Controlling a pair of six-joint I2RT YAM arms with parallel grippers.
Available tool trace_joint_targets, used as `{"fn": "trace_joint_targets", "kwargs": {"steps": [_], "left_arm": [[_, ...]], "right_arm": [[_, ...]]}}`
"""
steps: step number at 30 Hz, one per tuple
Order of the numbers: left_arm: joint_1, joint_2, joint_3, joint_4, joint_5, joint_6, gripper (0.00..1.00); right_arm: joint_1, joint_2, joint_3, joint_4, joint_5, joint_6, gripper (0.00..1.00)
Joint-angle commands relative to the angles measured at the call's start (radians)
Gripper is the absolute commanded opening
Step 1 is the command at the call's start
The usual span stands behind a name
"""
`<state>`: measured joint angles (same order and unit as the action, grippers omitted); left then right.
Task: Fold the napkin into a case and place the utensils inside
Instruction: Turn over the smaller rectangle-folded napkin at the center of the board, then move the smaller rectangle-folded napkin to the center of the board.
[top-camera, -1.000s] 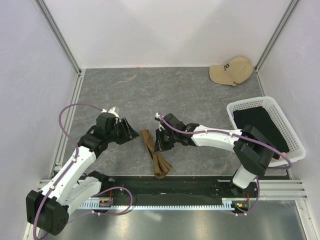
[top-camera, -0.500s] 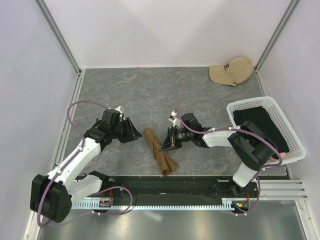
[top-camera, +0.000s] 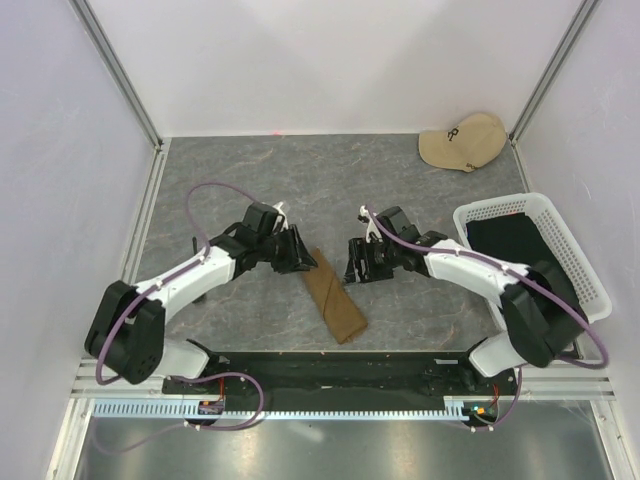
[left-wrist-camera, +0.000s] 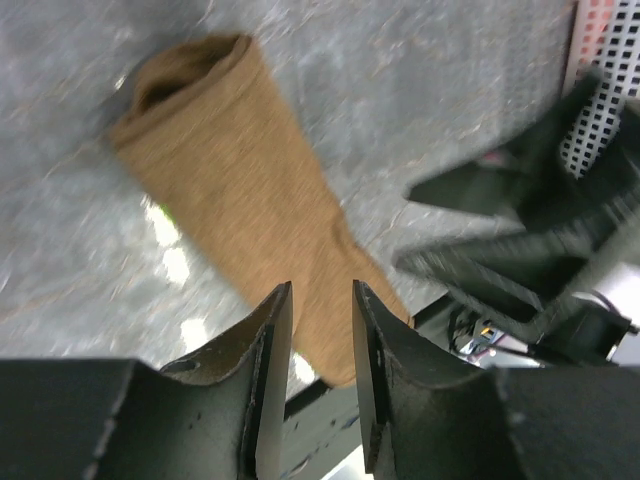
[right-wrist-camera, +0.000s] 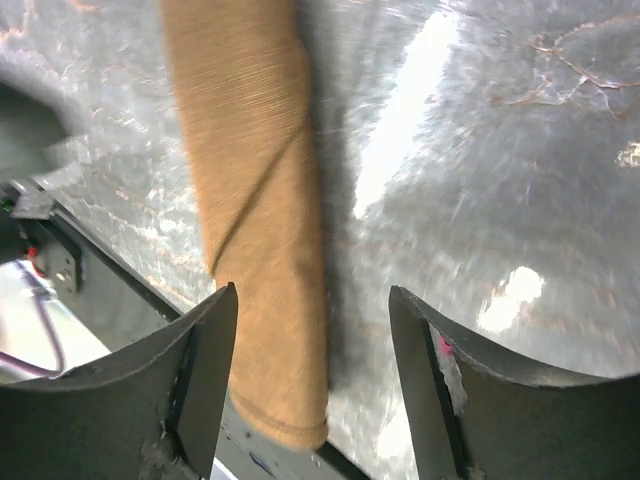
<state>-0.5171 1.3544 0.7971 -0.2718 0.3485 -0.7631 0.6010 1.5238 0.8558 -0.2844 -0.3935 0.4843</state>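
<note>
status: olive-brown cloth napkin (top-camera: 333, 293) lies flat on the grey marbled table (top-camera: 230, 180) as a narrow rectangle, set on a diagonal. in the left wrist view one short end gapes a little, like a pouch mouth, so the fold into a case looks done or nearly so.

left jaws: just off the napkin's far end, left of it, hovering above the cloth. only a narrow gap between them and nothing in it.

right jaws: just right of the napkin's far end, spread wide and empty. in the right wrist view the cloth lies below them, nearer the left finger, with no contact visible.

utensils: a thin dark utensil lies on the table at the left, partly hidden under the left arm. cannot tell whether anything is already inside the cloth.

elsewhere: white plastic mesh basket (top-camera: 500, 201) holding black fabric (top-camera: 515, 250) sits well right of the napkin. beige baseball cap (top-camera: 462, 140) is far beyond and right of the napkin.

left to do, by my reading: pick up the utensils and slide them in.
</note>
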Motion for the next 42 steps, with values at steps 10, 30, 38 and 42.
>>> {"fn": "trace_joint_targets", "kwargs": {"steps": [10,30,38,42], "left_arm": [[-0.017,0.271,0.105,0.128,-0.034,-0.033,0.36],[0.041,0.497,0.399,0.023,-0.075,0.045,0.39],[0.220,0.117,0.277,-0.272,-0.187,0.119,0.62],[0.397,-0.020,0.241,-0.430,-0.252,0.201,0.62]], "right_arm": [[0.263,-0.184,-0.164,-0.030,0.222,0.157,0.29],[0.253,-0.005,0.011,-0.050,0.427,0.019,0.25],[0.249,0.053,0.210,-0.179,0.547,-0.087,0.49],[0.249,0.053,0.261,-0.196,0.478,-0.115,0.63]]}}
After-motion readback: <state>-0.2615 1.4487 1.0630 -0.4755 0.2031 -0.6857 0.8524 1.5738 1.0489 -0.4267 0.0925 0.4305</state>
